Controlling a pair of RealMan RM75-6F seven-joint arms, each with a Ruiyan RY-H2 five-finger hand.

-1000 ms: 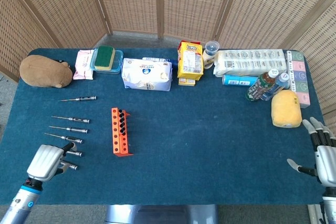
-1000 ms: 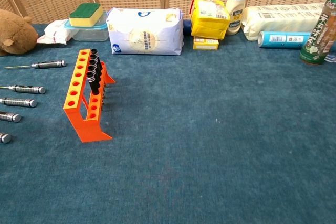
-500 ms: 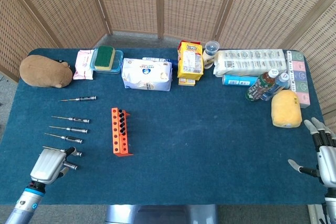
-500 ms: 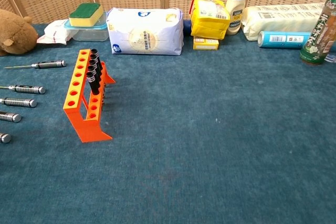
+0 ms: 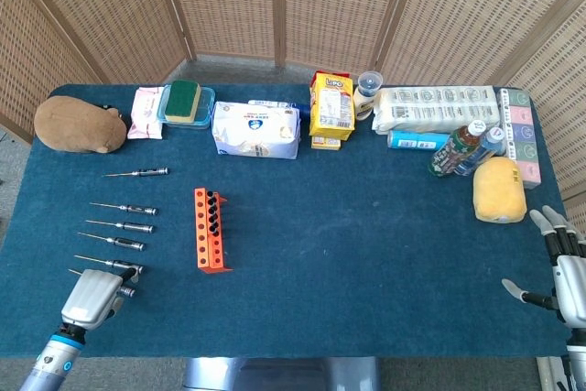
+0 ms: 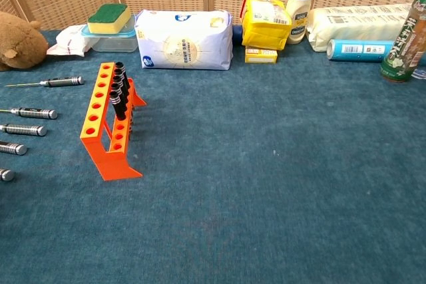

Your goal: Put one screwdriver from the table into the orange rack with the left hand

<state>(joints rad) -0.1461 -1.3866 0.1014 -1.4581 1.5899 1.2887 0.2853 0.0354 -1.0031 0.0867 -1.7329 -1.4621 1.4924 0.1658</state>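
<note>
The orange rack (image 5: 211, 230) (image 6: 106, 124) stands left of centre with several black-handled screwdrivers upright in it. Several silver screwdrivers lie in a column to its left, from the farthest screwdriver (image 5: 137, 172) (image 6: 54, 82) down to a near screwdriver (image 5: 110, 265). Over the nearest screwdriver (image 5: 127, 292) sits my left hand (image 5: 91, 298), back upward, by the table's front left edge. Only that tool's dark end and thin tip show; the fingers underneath are hidden. My right hand (image 5: 561, 270) is at the front right edge, fingers spread and empty.
Along the back edge lie a brown plush toy (image 5: 80, 124), a sponge on a box (image 5: 186, 101), a white bag (image 5: 256, 129), a yellow pack (image 5: 331, 107), bottles (image 5: 464, 149) and a yellow sponge (image 5: 500, 190).
My left hand has drawn back toward the front edge and looks smaller, uncovering the second-nearest screwdriver. The screwdrivers, the rack and the right hand have stayed put.
</note>
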